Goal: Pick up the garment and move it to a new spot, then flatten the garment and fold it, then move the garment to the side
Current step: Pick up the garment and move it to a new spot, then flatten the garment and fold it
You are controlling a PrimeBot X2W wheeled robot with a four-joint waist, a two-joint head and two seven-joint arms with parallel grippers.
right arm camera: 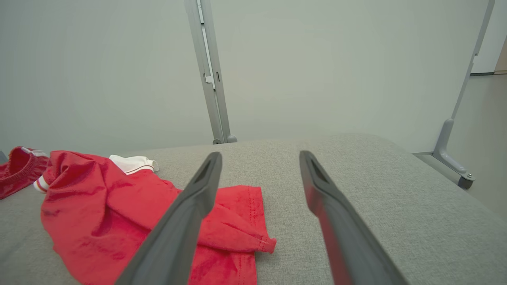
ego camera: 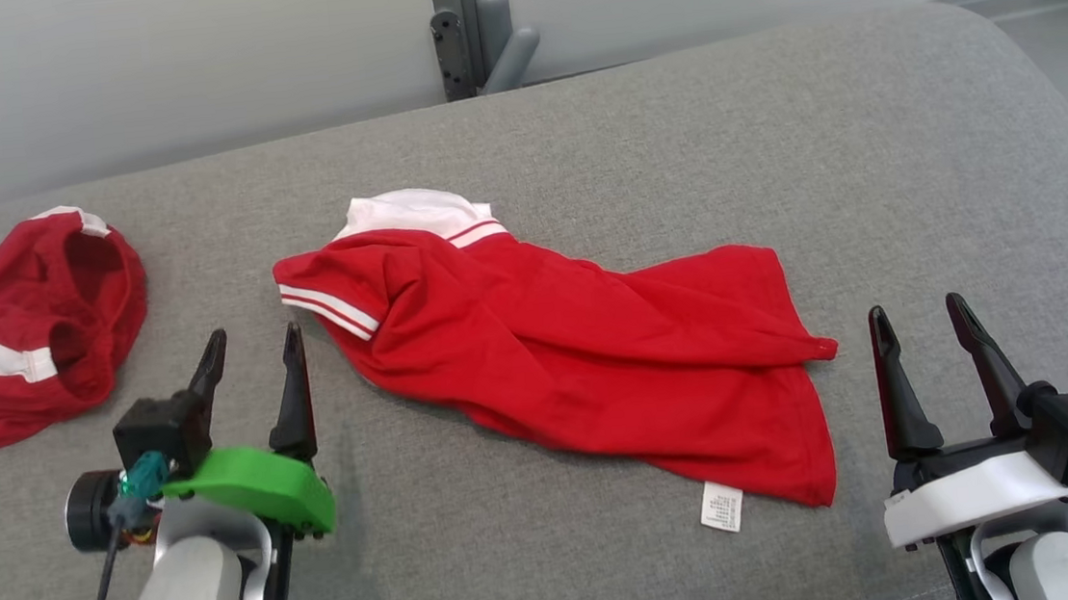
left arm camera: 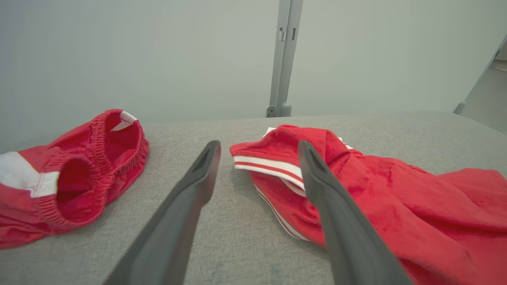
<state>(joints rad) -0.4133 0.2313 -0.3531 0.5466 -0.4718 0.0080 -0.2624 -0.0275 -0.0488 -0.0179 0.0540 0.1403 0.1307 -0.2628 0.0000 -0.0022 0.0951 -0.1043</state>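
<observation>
Grey padded surface (ego camera: 578,141) runs across the view, with a pale wall (ego camera: 184,60) behind its far edge and a grey metal post (ego camera: 462,26) standing at the middle of that edge. At the left edge lie bunched red shorts (ego camera: 6,337), white band showing, elastic waist open toward the middle. Next along, close to the near edge, my left gripper (ego camera: 254,336): both dark fingers spread apart, nothing between them, tips pointing toward the far edge. It sits between the shorts and the shirt, well clear of the shorts and just beside the shirt's sleeve; no contact seen from the head view. The fingertips hang above the surface. Red shirt (ego camera: 577,354), the garment to be handled, lies crumpled about the middle of the surface, set on a slant. Its white collar (ego camera: 410,212) is toward the far edge. Its sleeve (ego camera: 331,303), with white stripes at the cuff, points left. The body runs with deep folds toward the near right, not flat. A white care label (ego camera: 722,506) sticks out at the hem (ego camera: 800,470) on the near side. Right of the hem, near the near edge, my right gripper (ego camera: 916,308): fingers likewise wide apart and empty, close to the shirt's right corner but not touching it.
</observation>
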